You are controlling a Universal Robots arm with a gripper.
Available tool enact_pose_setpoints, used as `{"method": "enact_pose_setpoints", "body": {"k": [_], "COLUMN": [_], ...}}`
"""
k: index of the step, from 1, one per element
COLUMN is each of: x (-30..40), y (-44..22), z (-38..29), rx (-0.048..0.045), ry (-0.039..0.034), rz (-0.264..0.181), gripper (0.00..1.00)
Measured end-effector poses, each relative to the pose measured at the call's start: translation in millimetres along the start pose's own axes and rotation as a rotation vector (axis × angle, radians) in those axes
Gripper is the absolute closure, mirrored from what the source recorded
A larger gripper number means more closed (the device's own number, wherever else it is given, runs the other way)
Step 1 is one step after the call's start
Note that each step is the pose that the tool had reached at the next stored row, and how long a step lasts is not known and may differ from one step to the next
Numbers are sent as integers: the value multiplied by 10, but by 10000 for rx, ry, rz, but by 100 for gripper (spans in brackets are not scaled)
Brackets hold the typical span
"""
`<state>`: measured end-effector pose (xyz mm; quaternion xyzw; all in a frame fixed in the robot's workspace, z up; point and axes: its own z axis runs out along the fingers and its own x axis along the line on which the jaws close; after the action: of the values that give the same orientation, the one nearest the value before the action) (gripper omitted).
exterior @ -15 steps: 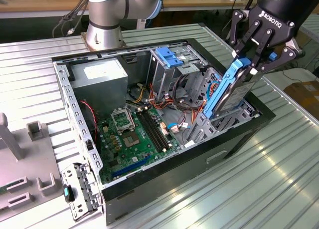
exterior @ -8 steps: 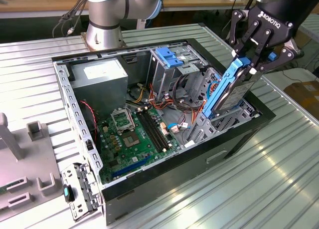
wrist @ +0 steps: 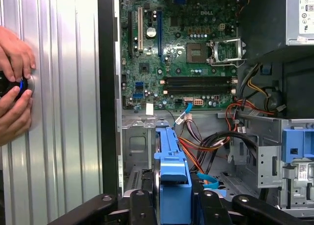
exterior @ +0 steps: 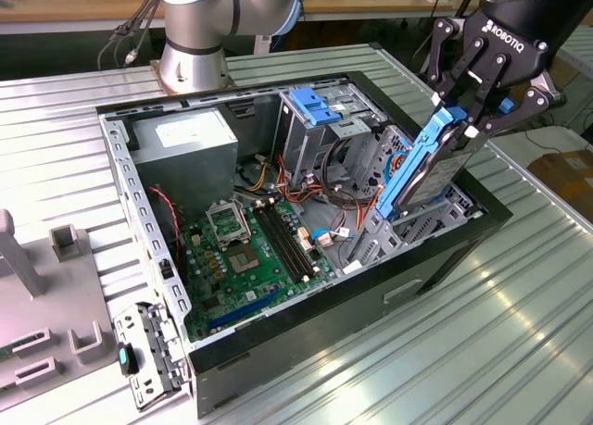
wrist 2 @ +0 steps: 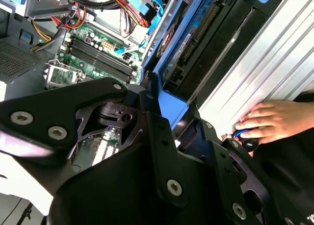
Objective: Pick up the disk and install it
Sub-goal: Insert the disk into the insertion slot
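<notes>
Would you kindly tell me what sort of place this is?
Probably a robotics lab or workshop bench: an open computer case sits on a ribbed metal table, the robot arm's base stands beside it, and the gripper holds the disk tilted over the case.

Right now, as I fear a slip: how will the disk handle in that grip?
Probably stiff: the disk, held by its top end in the hand, stands tilted over the case without sagging. Likely dense for its size: metal body. Its smooth blue rails could slip if the hold loosens.

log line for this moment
gripper: shut on disk | disk: tilted, lower end inside computer case | install: not finished
</notes>
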<state>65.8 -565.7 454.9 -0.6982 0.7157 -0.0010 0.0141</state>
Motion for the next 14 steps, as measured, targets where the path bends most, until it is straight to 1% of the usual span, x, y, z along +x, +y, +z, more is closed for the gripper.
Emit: {"method": "enact_pose_setpoints", "body": {"k": [9, 14], "x": [13, 14], "y": [-2, -5], "z": [6, 42], "rx": [-1, -2], "ry": [2, 0], "rz": [-5, -9], "gripper": [63, 63]}}
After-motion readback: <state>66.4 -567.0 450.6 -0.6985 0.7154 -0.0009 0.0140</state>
